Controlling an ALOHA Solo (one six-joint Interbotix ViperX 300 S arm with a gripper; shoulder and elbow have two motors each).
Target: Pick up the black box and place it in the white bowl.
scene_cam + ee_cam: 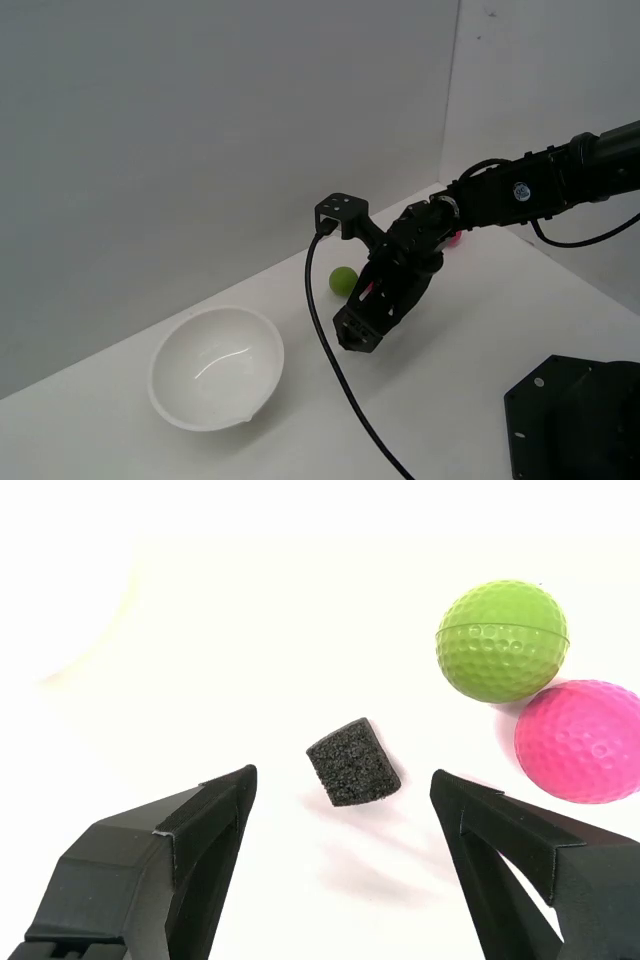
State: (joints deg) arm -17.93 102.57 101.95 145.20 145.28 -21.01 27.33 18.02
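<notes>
- Exterior view: the arm reaches in from the exterior view's right, with the gripper tilted down low over the white table. The white bowl sits at about nine o'clock from the gripper, a little nearer the camera, near but clear of it. A green ball shows just past the gripper at about ten o'clock. The black box is hidden behind the arm here, so this view cannot confirm alignment.
- Wrist view: the black box lies on the table, just ahead of the gap between the two fingers, turned so one corner points towards the camera. The jaws stand wide apart and hold nothing. The green ball is at about two o'clock from the box and a pink ball at about three o'clock; the two balls touch or nearly so.
- Doing the grasp well, as I judge it: advance until the box sits squarely between the fingertips, then close.
- The box looks like soft foam, so a gentle squeeze should do.
- Because the box sits skewed, a slight wrist turn would let the pads meet flat faces rather than corners.
- The finger on the pink ball's side has little room; keep it clear so that no ball rolls.
</notes>
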